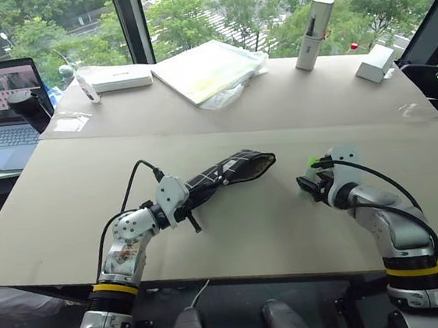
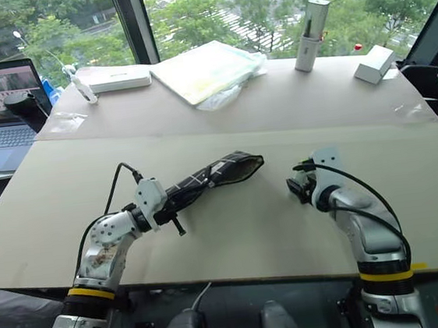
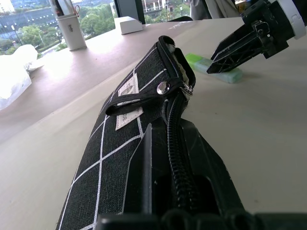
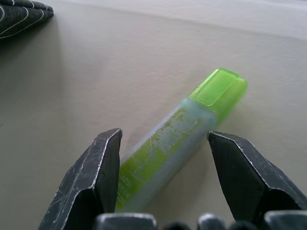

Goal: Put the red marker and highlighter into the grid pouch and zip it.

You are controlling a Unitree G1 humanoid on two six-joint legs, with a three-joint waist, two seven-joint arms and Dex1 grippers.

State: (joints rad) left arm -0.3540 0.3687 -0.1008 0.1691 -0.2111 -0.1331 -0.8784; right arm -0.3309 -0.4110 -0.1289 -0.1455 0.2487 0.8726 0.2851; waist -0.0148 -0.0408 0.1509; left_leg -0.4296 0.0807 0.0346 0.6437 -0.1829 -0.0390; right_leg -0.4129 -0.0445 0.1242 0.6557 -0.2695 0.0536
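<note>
A: The right gripper point(image 4: 163, 158), how are its fingers?

B: They are spread apart, one on each side of the highlighter point(image 4: 180, 136), which lies flat on the table point(image 1: 234, 233). I cannot tell if they touch it.

A: And the left gripper point(image 3: 170, 158)?

B: It is closed on one end of the grid pouch point(image 1: 231, 170) and holds it up, nearly level. The far end of the pouch gapes open toward the right gripper, near the highlighter.

A: The red marker?

B: I cannot tell where it is.
</note>
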